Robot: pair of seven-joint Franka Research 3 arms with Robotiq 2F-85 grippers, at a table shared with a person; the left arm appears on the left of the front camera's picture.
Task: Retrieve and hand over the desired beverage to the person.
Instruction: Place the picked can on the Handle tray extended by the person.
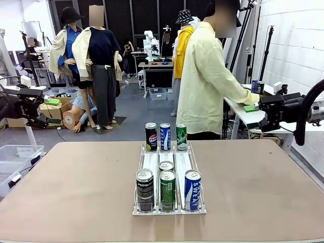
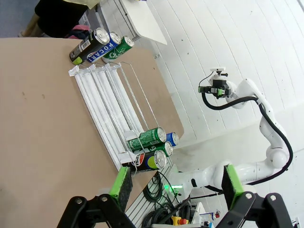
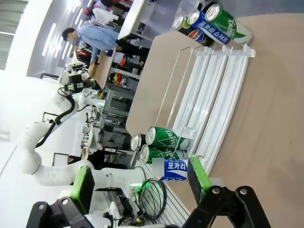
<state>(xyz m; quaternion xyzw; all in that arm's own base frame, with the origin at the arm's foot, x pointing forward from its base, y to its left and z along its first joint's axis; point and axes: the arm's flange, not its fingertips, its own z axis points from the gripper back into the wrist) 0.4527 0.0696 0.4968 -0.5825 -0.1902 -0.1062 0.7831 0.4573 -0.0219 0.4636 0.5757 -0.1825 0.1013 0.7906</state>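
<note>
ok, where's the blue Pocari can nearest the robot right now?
Front view: the blue Pocari can stands upright at the near end of the white rack's right lane, beside a green can, with the black Pepsi can in the left lane.

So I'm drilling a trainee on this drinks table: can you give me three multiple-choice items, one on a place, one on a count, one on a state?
1. Where does the white rack stand?
A. middle of the table
B. left edge
C. on the floor

2. How many cans in all?
A. five
B. seven
C. nine

3. How is the left end effector?
A. shut on a can
B. open, holding nothing
C. shut, holding nothing

Answers:
1 A: the rack sits centred on the table.
2 B: three cans stand at the far end, four nearer, counting the front green can and the one behind it.
3 B: its green fingers stand wide apart with only air between.
</note>
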